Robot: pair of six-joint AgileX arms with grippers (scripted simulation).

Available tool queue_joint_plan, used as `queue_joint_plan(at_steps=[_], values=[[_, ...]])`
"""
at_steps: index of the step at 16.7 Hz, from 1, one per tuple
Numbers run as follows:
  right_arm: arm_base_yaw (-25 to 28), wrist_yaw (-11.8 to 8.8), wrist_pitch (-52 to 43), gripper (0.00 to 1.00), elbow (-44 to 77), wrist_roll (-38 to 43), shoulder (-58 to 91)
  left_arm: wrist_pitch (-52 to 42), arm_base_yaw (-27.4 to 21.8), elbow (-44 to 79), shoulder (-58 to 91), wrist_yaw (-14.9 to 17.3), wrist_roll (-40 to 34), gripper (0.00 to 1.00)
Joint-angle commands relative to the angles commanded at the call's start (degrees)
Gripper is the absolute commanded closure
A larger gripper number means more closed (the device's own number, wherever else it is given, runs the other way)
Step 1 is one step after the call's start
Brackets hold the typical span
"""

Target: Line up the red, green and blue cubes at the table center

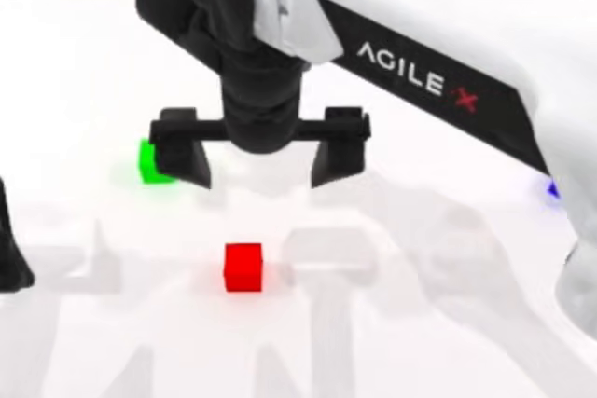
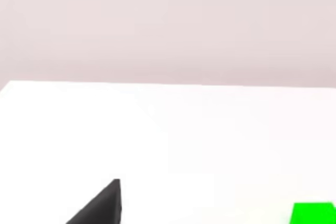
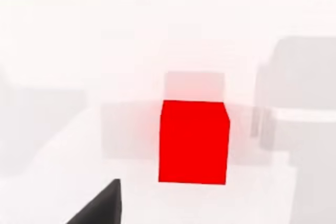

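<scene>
Red cube (image 1: 243,267) sits alone at the table (image 1: 84,62) centre, open tabletop around it. The right gripper (image 1: 261,163) hovers above, fingers spread wide and empty. Green cube (image 1: 154,163) lies toward the left, blue cube (image 1: 552,190) near the right edge. The left gripper (image 1: 11,258) sits at the left edge; whether it is spread I cannot tell.

White right arm (image 1: 438,34) with black "AGILE X" band, red X, black pincer (image 1: 261,160).

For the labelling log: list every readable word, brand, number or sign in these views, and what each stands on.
"AGILE X", white letters with a red X: on the black panel of the right arm, top view.
Red cube, green cube, blue cube, table: unmarked.
Wrist views: no text.
</scene>
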Motion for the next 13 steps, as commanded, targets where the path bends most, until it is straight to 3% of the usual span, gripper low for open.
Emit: queue_joint_plan(at_steps=[7, 13], values=[[-13.0, 5.0, 18.1, 0.0, -31.6, -14.1, -36.2, -18.2, -3.8, 28.4, 31.5, 0.2, -4.3, 0.0], [-27.7, 5.7, 39.6, 0.0, -71.9, -29.2, -78.2, -37.8, -7.7, 57.9, 69.2, 0.2, -8.8, 0.0]])
